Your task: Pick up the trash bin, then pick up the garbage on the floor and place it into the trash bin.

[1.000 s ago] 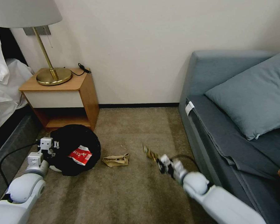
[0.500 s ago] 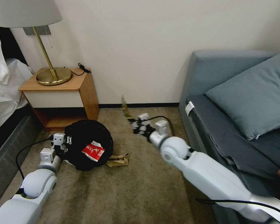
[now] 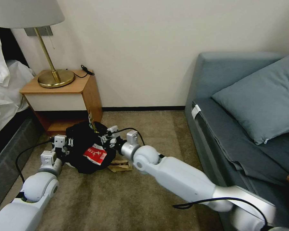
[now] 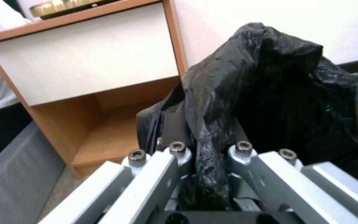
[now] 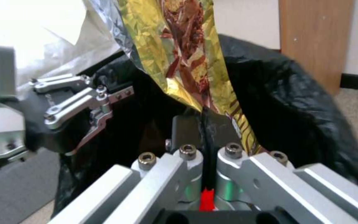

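Gold foil candy wrapper pinched in the right gripper above the trash bin, left gripper clamped on the bin's black bag rim beside the nightstand, red-and-white snack packet inside, brown paper bag on the carpet just beside.

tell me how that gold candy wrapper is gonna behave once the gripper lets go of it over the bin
Probably floppy and very light: the gold wrapper is thin crinkled foil, pinched at one edge by the right gripper and standing creased. It looks slick, so it may slide free quickly. Being so light, it could flutter rather than drop straight into the trash bin, which the left gripper holds by its bag.
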Tool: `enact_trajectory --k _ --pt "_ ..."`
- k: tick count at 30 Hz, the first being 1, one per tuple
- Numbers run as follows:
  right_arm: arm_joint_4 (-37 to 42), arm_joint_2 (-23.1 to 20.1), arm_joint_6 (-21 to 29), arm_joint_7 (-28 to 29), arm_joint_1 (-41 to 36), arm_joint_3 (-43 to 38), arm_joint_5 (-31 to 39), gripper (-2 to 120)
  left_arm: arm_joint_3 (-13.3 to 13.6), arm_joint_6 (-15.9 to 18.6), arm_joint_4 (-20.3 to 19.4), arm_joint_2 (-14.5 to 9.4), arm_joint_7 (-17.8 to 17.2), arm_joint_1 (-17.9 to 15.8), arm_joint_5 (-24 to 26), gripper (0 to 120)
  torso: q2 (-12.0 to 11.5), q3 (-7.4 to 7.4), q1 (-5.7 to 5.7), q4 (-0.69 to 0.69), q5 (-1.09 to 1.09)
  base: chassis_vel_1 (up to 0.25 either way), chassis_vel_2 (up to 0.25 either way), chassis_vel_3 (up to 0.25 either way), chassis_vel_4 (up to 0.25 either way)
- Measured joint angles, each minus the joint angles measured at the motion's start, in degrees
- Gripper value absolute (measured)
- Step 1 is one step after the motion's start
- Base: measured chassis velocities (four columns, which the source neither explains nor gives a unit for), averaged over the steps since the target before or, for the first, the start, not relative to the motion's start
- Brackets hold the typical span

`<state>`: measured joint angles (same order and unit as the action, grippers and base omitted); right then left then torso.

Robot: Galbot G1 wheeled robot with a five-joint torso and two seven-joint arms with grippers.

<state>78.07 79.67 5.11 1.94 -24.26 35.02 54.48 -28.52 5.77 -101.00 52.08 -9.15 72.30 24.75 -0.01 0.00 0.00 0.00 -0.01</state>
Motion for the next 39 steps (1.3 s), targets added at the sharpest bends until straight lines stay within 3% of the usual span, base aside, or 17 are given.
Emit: enact_trajectory --k 6,9,14,15,19,21,25,29,31,32,39 --pt "-5.0 3.1 -1.0 0.7 -0.6 0.9 -2.2 0 0.5 0.0 0.0 0.9 0.0 0.1 -0.4 4 0.0 0.00 0.00 0.01 0.00 0.000 0.000 0.000 0.000" --pt "-5.4 3.6 -0.2 1.2 -1.1 1.1 -3.0 8 0.7 0.0 0.1 1.1 0.0 0.0 -0.5 4 0.0 0.00 0.00 0.00 0.00 0.000 0.000 0.000 0.000" --pt "-4.6 3.5 0.8 2.3 -1.9 1.7 -4.8 25 0.7 -0.1 0.5 1.2 0.0 -0.1 -0.7 4 0.0 0.00 0.00 0.01 0.01 0.000 0.000 0.000 0.000" --pt "-4.3 3.4 1.0 2.6 -2.2 1.7 -5.1 33 0.5 -0.2 0.7 1.2 0.0 -0.1 -0.8 4 0.0 0.00 0.00 0.00 0.01 0.000 0.000 0.000 0.000" --pt "-3.7 3.0 1.3 2.8 -2.3 1.7 -5.4 42 0.2 -0.3 1.1 1.1 0.0 0.0 -0.8 4 0.0 0.00 0.00 0.00 0.01 0.000 0.000 0.000 0.000" --pt "-2.6 2.5 1.7 2.9 -2.3 1.8 -5.5 53 -0.4 -0.6 1.7 1.1 0.0 0.0 -0.9 4 0.0 0.00 0.00 0.00 0.01 0.000 0.000 0.000 0.000" --pt "-1.5 1.8 2.0 3.0 -1.9 2.1 -5.5 63 -0.9 -0.9 2.3 1.0 0.0 0.1 -0.9 4 0.0 0.00 0.00 0.00 0.01 0.000 0.000 0.000 0.000" --pt "0.1 0.6 2.6 3.6 -1.1 2.3 -5.8 84 -2.3 -1.6 3.6 1.0 0.0 -0.1 -0.8 4 0.0 0.00 0.00 0.00 0.01 0.000 0.000 0.000 0.000" --pt "0.3 0.4 2.7 3.7 -1.0 2.3 -5.9 85 -2.6 -1.6 3.7 1.0 0.0 -0.1 -0.8 4 0.0 0.00 0.00 0.00 0.01 0.000 0.000 0.000 0.000" --pt "0.6 -0.7 3.0 3.9 -0.7 2.1 -6.7 98 -4.0 -1.9 4.1 0.9 0.1 0.1 -0.1 4 0.0 0.00 0.00 0.00 0.01 0.000 0.000 0.000 0.000" --pt "-1.0 -2.7 4.3 4.0 -0.3 0.8 -9.6 100 -6.4 -2.8 5.1 1.3 0.3 1.0 0.7 4 0.0 0.00 0.00 0.00 0.02 0.000 0.000 0.000 0.000"
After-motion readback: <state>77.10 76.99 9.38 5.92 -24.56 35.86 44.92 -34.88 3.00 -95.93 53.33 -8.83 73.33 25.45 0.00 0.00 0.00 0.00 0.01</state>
